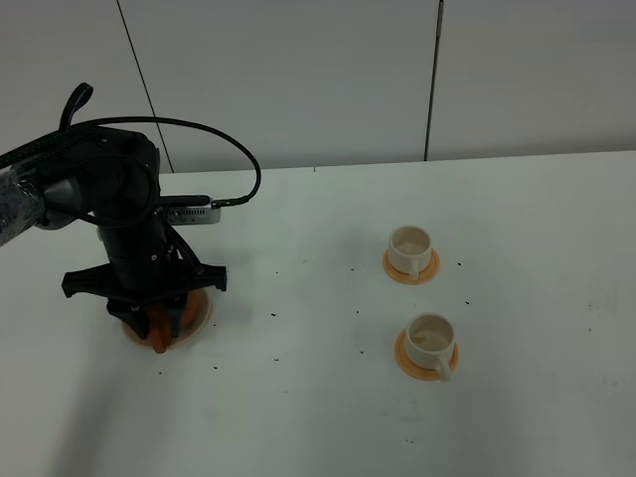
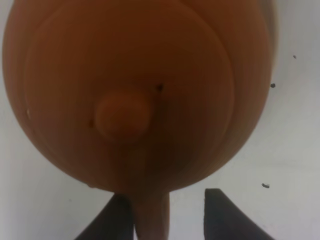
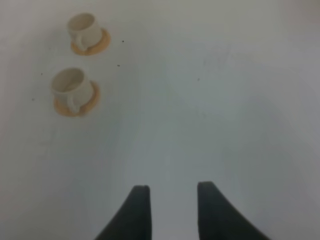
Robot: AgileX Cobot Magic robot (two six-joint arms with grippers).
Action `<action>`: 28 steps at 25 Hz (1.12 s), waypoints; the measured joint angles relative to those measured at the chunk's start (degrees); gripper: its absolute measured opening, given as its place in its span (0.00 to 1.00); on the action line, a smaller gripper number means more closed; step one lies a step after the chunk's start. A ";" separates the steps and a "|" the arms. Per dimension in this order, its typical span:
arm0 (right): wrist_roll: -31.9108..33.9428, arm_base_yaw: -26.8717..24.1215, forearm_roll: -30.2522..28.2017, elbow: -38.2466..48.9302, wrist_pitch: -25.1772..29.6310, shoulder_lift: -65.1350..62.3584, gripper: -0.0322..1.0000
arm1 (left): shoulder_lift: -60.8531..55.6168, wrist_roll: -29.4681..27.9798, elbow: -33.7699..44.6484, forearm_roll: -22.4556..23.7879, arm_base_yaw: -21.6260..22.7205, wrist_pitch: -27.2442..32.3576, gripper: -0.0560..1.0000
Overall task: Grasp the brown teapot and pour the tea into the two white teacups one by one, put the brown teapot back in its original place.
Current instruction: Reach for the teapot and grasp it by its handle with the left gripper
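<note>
**Desk:** What dominates the high view?

**Photographer:** A white table (image 1: 318, 417) under a pale panelled wall (image 1: 298, 70). The black left arm (image 1: 109, 189) leans in and stands directly over the brown teapot (image 2: 130, 90).

**Desk:** And where is the teapot?

**Photographer:** Upright on the beige plate (image 1: 202, 313), whose rim shows just past the teapot's body. The wrist camera looks straight down on the lid knob (image 2: 122, 117).

**Desk:** Is the pot being gripped?

**Photographer:** Not clamped. The left end effector (image 2: 166, 195) has its two dark fingers (image 2: 225, 217) either side of the teapot's handle (image 2: 150, 220). One finger sits against the handle, and a clear gap separates the handle from the other. The jaws are released.

**Desk:** The other arm?

**Photographer:** Only its own wrist camera shows it. The right end effector (image 3: 174, 186) hangs over bare table with its jaws spread and nothing between them.

**Desk:** The cups?

**Photographer:** Both are well to the right of the teapot. The rear teacup (image 1: 409, 248) sits farther back than the pot, and the front teacup (image 1: 429, 340) sits slightly nearer the camera than it. Each stands on an orange saucer (image 1: 402, 278) (image 1: 422, 371). Whether either holds tea cannot be told.

**Desk:** Anything smaller?

**Photographer:** Dark specks (image 1: 273, 315) are scattered between the teapot and the cups.
</note>
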 joint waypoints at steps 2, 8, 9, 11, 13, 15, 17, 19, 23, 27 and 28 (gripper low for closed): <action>0.00 0.00 0.00 0.00 0.00 0.00 0.26 | 0.00 0.00 0.00 0.36 -0.05 0.00 0.43; 0.00 0.00 0.00 0.00 0.00 0.00 0.26 | 0.00 0.00 0.00 0.49 -0.11 0.00 0.43; 0.00 0.00 0.00 0.00 0.00 0.00 0.26 | 0.00 0.00 0.00 0.49 -0.11 0.00 0.43; 0.00 0.00 0.00 0.00 0.00 0.00 0.26 | 0.00 0.00 0.00 0.49 -0.11 0.00 0.43; 0.00 0.00 0.00 0.00 0.00 0.00 0.26 | 0.00 0.00 0.00 0.49 -0.11 -0.02 0.43; 0.00 0.00 0.00 0.00 0.00 0.00 0.26 | 0.00 0.00 0.00 0.49 -0.11 -0.02 0.43; 0.00 0.00 0.00 0.00 0.00 0.00 0.26 | 0.00 0.00 0.00 0.49 -0.11 -0.02 0.43; 0.00 0.00 -0.05 0.00 0.00 0.00 0.26 | 0.00 0.00 0.00 0.49 -0.11 -0.02 0.43; 0.00 0.00 -0.05 0.00 0.00 0.00 0.26 | 0.00 0.00 0.00 0.59 -0.11 -0.02 0.40; 0.00 0.00 -0.05 0.06 0.00 0.00 0.26 | 0.00 -0.02 0.00 0.71 -0.11 0.03 0.36; 0.00 0.00 -0.05 0.06 0.00 0.00 0.26 | 0.00 -0.02 0.00 0.71 -0.11 0.03 0.35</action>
